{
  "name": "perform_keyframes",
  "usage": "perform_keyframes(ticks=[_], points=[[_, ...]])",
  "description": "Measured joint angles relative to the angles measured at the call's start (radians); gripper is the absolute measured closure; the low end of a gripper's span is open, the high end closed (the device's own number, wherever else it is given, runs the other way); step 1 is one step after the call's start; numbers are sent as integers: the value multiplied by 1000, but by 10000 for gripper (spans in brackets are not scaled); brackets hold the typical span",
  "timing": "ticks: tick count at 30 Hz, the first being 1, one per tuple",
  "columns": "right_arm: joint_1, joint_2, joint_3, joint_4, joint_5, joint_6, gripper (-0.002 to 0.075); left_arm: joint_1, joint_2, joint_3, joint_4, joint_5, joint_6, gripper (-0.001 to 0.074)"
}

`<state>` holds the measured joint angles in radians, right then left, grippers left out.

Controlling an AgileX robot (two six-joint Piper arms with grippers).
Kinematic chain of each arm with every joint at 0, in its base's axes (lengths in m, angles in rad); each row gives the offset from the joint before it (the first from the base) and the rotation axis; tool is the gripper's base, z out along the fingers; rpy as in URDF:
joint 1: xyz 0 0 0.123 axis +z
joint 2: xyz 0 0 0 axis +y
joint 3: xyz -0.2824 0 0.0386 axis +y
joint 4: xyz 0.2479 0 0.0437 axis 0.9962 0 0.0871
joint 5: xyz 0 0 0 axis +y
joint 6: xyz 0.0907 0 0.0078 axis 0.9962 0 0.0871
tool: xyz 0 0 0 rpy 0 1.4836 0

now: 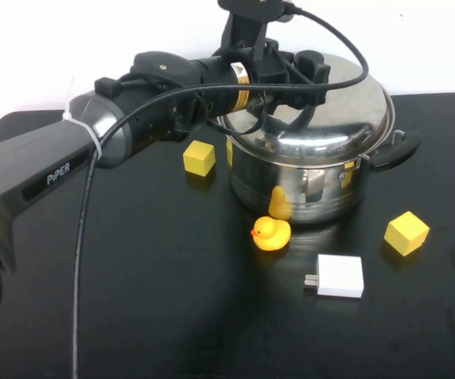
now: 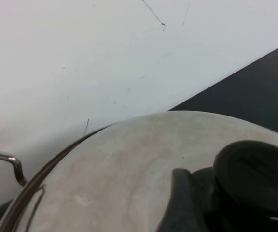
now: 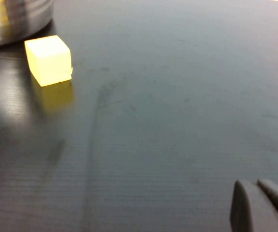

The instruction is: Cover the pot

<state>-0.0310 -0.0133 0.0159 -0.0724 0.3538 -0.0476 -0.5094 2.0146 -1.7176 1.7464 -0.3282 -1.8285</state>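
The large steel pot (image 1: 306, 185) stands at the back middle of the black table, one black handle (image 1: 397, 148) showing on its right. The domed steel lid (image 1: 330, 110) sits on top of it. My left gripper (image 1: 302, 75) reaches over the lid and is open near its black knob (image 2: 255, 176), holding nothing. My right gripper (image 3: 262, 203) is out of the high view; it hovers low over bare table with its fingers together, empty.
A yellow rubber duck (image 1: 271, 233) sits in front of the pot. Yellow cubes lie left (image 1: 199, 157) and right (image 1: 406, 232) of the pot; the right one (image 3: 48, 59) also shows in the right wrist view. A white charger (image 1: 340, 275) lies front right. A white wall is behind.
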Motion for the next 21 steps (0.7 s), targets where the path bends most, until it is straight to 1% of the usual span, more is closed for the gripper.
perform_keyframes(ticks=[2, 6, 9, 13, 16, 21], points=[[0, 0, 0, 0, 0, 5, 728, 0, -7, 2, 6, 10, 0, 275], [0, 0, 0, 0, 0, 6, 728, 0, -54, 6, 10, 44, 27, 268], [0, 0, 0, 0, 0, 6, 728, 0, -112, 6, 10, 54, 71, 292], [0, 0, 0, 0, 0, 8, 728, 0, -189, 6, 11, 81, 128, 345], [0, 0, 0, 0, 0, 8, 728, -2, -240, 6, 11, 168, 181, 382], [0, 0, 0, 0, 0, 8, 728, -2, -350, 6, -6, 419, 290, 434]])
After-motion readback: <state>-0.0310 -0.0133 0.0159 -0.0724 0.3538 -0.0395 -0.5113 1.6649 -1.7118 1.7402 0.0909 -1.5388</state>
